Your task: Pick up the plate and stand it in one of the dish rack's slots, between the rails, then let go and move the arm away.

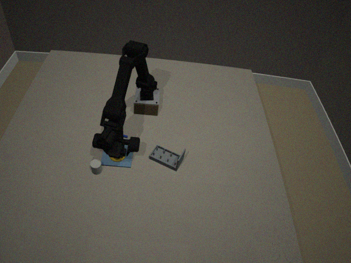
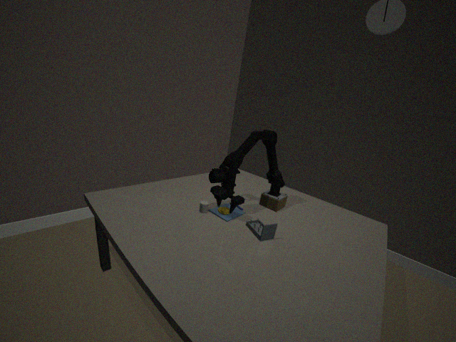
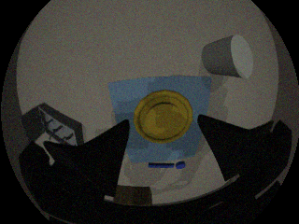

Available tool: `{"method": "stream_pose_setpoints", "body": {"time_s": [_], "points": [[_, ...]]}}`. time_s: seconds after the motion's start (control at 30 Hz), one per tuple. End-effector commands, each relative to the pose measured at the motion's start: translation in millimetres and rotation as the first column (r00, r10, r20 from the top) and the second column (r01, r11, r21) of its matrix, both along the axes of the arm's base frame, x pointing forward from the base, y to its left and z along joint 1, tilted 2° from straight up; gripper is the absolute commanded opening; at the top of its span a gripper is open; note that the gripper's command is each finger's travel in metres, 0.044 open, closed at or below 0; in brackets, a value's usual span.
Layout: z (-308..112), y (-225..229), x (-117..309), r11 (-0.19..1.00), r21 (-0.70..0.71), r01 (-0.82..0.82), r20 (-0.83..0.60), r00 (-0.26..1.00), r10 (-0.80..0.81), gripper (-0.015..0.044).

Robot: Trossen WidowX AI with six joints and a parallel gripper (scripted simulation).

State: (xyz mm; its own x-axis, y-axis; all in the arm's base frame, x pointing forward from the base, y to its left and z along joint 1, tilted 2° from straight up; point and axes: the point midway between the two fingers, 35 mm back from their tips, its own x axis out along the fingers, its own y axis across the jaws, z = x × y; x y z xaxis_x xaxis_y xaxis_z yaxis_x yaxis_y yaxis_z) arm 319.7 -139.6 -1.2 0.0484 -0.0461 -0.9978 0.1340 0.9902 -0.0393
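Note:
The yellow round plate (image 2: 221,211) (image 3: 163,132) lies flat on a blue square mat (image 1: 127,163) (image 2: 228,217) (image 3: 122,93). In the top view only the plate's front edge (image 1: 117,159) shows under the arm. My gripper (image 2: 225,209) (image 3: 164,120) is open and empty, pointing down over the plate. In the wrist view its fingertips are on opposite sides of the plate, with a gap on each side; their exact height above the mat is hard to tell. The grey dish rack (image 1: 163,163) (image 2: 268,231) (image 3: 61,116) stands apart from the mat, with short pegs inside and a tall panel at one end.
A pale cylindrical cup (image 1: 96,166) (image 2: 203,206) (image 3: 220,57) stands just off one mat corner. A blue utensil (image 1: 125,136) (image 2: 239,207) (image 3: 161,165) lies beside the mat on the arm-base side. The arm's box-shaped base (image 1: 146,108) (image 2: 272,202) is behind the mat and rack.

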Motion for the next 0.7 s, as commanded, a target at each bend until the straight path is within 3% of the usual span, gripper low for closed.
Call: {"method": "stream_pose_setpoints", "body": {"time_s": [0.0, 0.5, 0.67], "points": [[-7.1, 0.2, -0.6, 1.000, 0.004, -0.005, -0.001, 1.000, 0.005, 0.0400], [-15.8, -0.2, -1.3, 1.000, 0.004, -0.005, -0.001, 1.000, 0.005, 0.0390], [-15.8, -0.2, -1.3, 1.000, 0.004, -0.005, -0.001, 1.000, 0.005, 0.0357]]}}
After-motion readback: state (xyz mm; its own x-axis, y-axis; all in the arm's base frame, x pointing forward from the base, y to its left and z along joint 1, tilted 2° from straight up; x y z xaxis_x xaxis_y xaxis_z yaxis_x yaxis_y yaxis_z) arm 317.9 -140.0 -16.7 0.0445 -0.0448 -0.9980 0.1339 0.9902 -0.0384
